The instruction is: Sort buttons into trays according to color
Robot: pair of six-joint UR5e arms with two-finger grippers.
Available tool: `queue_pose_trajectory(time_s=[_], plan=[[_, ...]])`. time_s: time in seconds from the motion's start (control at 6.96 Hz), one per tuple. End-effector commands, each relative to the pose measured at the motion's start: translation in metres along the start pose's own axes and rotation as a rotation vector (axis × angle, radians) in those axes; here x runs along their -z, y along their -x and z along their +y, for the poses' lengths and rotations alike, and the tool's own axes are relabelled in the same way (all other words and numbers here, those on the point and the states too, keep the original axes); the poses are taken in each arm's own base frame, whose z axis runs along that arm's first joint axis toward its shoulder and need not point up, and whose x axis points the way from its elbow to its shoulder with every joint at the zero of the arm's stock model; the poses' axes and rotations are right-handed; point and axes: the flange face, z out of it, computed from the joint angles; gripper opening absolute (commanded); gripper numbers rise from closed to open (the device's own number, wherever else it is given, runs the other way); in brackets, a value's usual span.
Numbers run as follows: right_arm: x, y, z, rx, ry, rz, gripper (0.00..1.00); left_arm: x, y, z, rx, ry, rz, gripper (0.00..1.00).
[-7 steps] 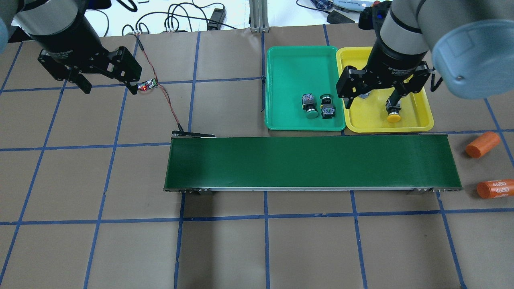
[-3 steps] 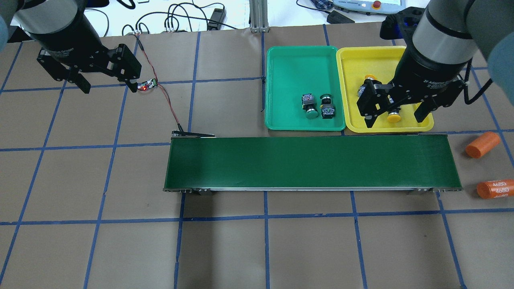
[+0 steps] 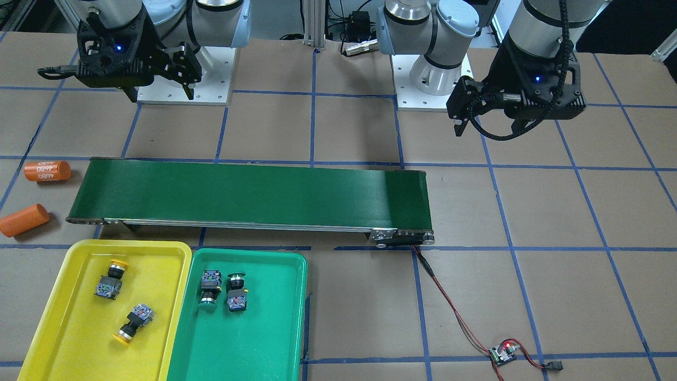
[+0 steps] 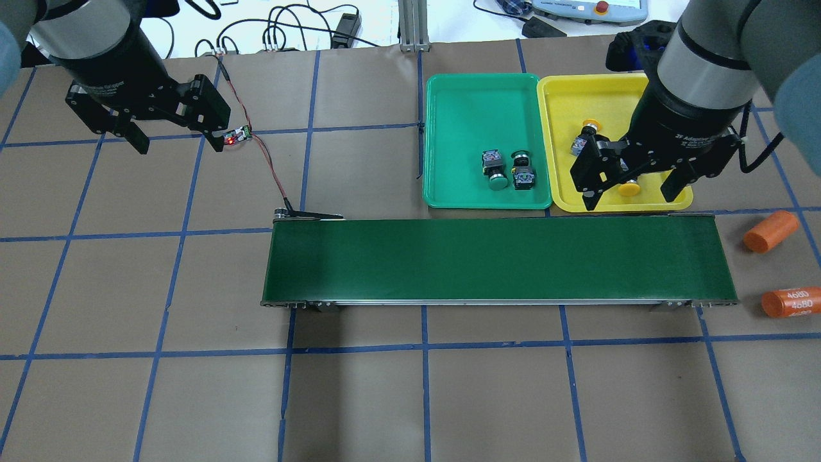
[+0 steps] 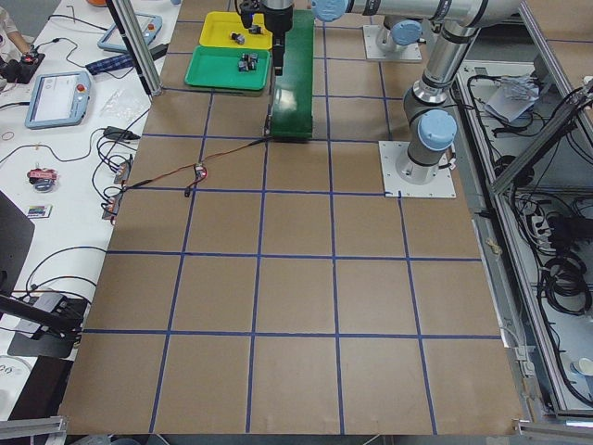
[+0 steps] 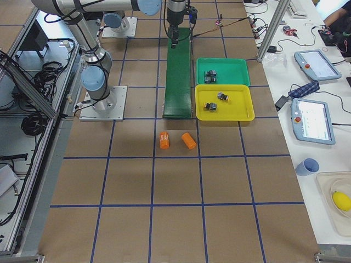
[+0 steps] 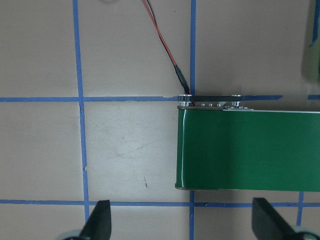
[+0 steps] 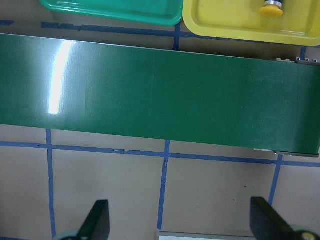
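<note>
Looking down from behind the robot, with 12 o'clock pointing away from it and the middle of the one dark-green conveyor belt [image 4: 500,260] as the dial's centre, two trays sit just beyond the belt's far edge, side by side. The green tray [image 4: 449,102] is at 12 o'clock and the yellow tray [image 4: 561,96] toward 1 o'clock. Four buttons are in them, two per tray. The two green buttons [image 4: 495,168] [image 4: 523,172] are close together at about 5 o'clock of the green tray's middle. The two yellow buttons [image 3: 109,286] [image 3: 133,323] are apart in the yellow tray, one at 9 o'clock of its middle, the other at about 6 o'clock near the rim beside the belt. The right gripper [image 4: 630,196] hangs in the air with its two fingers spread wide and empty; its wrist camera looks down past them on the belt and the near rims of both trays. The left gripper [image 4: 176,142] hangs at 10 o'clock, likewise spread wide and empty, above the brown table [image 4: 385,398] and near one small circuit board [image 4: 237,133] with a red light. Two orange cylinders [image 4: 770,231] [image 4: 792,301] lie on the table at 3 o'clock, past the belt's end and apart from each other.
</note>
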Motion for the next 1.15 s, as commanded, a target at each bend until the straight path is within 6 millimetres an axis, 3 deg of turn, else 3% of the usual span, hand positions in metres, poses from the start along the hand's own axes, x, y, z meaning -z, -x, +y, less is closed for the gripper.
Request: queue_pose_trajectory(time_s=[0.0, 0.57, 1.01], plan=[[0.0, 0.0, 0.0, 0.005, -0.002, 0.001, 1.0, 0.008, 0.0, 0.01, -0.005, -0.015, 0.001, 1.0], [0.0, 0.0, 0.0, 0.0, -0.004, 0.001, 1.0, -0.004, -0.002, 0.022, 0.002, 0.024, 0.0, 1.0], [0.0, 0.0, -0.001, -0.001, -0.004, -0.002, 1.0, -0.007, -0.001, 0.008, 0.011, 0.028, 0.001, 1.0]])
